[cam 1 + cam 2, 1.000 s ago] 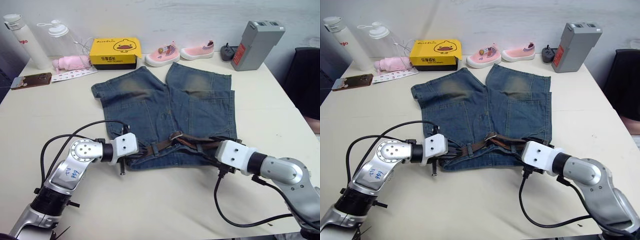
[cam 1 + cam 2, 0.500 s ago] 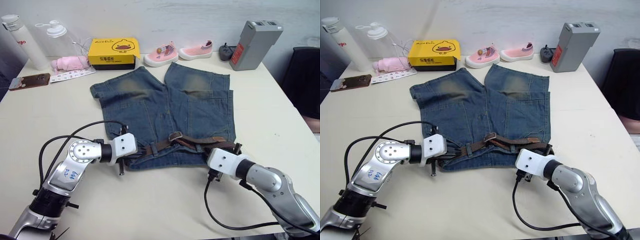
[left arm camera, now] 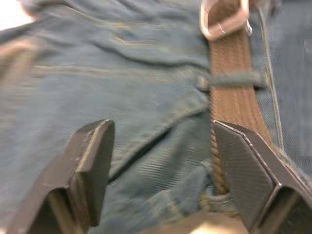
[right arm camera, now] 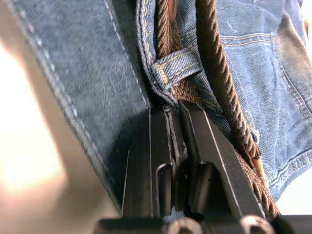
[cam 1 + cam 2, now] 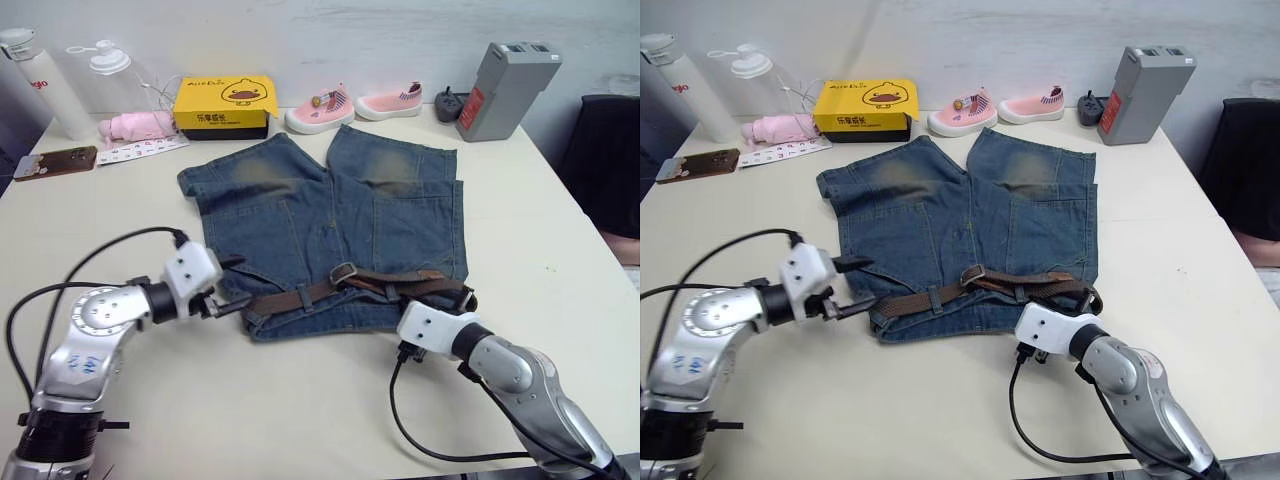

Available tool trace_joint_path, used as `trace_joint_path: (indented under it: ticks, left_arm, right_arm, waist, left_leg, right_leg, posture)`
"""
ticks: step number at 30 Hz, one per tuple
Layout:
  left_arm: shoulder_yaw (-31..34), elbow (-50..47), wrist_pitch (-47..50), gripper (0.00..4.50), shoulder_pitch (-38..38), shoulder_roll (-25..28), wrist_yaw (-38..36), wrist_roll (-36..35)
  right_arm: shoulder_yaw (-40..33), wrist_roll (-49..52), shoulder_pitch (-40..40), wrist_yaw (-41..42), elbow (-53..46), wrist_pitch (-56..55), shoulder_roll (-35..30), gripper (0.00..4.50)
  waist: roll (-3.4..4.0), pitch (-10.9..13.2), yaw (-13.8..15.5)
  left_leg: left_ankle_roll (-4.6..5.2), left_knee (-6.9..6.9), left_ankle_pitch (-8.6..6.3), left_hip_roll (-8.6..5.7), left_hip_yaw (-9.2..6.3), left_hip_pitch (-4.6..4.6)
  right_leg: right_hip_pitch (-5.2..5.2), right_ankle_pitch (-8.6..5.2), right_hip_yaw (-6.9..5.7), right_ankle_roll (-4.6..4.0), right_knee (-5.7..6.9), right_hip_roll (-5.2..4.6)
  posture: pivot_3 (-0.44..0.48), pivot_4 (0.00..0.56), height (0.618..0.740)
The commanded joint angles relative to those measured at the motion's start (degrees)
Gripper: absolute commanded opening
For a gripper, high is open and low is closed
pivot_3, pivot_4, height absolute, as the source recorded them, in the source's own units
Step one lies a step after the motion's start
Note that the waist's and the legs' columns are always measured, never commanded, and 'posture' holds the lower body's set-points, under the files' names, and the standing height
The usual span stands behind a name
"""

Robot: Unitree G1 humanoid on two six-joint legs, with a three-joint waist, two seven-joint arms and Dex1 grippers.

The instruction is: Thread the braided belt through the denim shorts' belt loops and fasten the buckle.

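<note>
1 pair of wide blue denim shorts (image 5: 330, 225) with faded tan patches lies flat on the cream table (image 5: 560, 230), waistband toward the near edge, legs pointing far. 1 long dark-brown braided belt (image 5: 300, 297) runs along the waistband from its left end, passing under narrow denim belt loops (image 3: 237, 79); I can make out 2 of these for certain, 1 in each wrist view, and the rest are too small to count. The small silver rectangular buckle (image 5: 342, 271) lies near the waistband's middle, and to its right the strap doubles into a loose loop.

The left tool (image 5: 224, 285) sits just off the shorts' near-left corner with its 2 black fingers (image 3: 92, 161) spread wide, gripping nothing. The right tool (image 4: 180, 146) has its fingers pressed together at the right part of the waistband, tips against the braided strap beside a loop; whether they actually pinch the strap is hard to tell.

Along the far edge stand 2 white bottles (image 5: 40, 80), 1 with partly legible red lettering, 1 yellow box (image 5: 226, 104) printed with a duck face and text too small to read, 2 pink shoes (image 5: 360, 105), and 1 grey block (image 5: 505, 88) with a red label. 1 dark phone (image 5: 55, 162) lies far left.
</note>
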Motion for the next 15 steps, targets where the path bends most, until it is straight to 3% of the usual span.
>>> trace_joint_path:
  ticks: [1,7,15]
  left_arm:
    - [2.57,-6.49,4.64,3.51,2.37,1.03,1.13,-3.24]
    - [-1.35,-9.41,8.50,3.51,0.96,-0.35,2.28,-4.37]
    - [-14.68,-2.73,2.83,3.51,-0.35,2.07,3.34,9.43]
  right_arm:
    - [3.40,-1.60,0.43,0.36,0.37,1.46,2.48,0.00]
    - [5.59,-3.02,-1.24,1.21,0.20,2.26,5.22,0.00]
    - [5.31,-4.06,-1.65,2.00,0.13,2.57,5.72,0.00]
  waist:
    - [-0.02,-0.02,-0.06]
    - [-0.04,-0.02,-0.16]
    - [-0.04,-0.02,-0.11]
  left_leg:
    - [0.00,0.00,0.00,-0.02,0.00,0.00]
    - [-0.06,-0.01,-0.02,-0.05,0.00,0.00]
    - [-0.11,0.00,-0.05,-0.06,0.05,-0.01]
  right_leg:
    - [0.00,0.00,0.00,0.00,-0.01,0.01]
    - [-0.02,-0.01,0.01,-0.02,0.02,0.09]
    - [-0.09,-0.04,0.03,-0.08,0.09,0.10]
  posture:
    - [0.000,0.150,0.658]
    - [0.000,0.150,0.658]
    - [0.000,0.150,0.658]
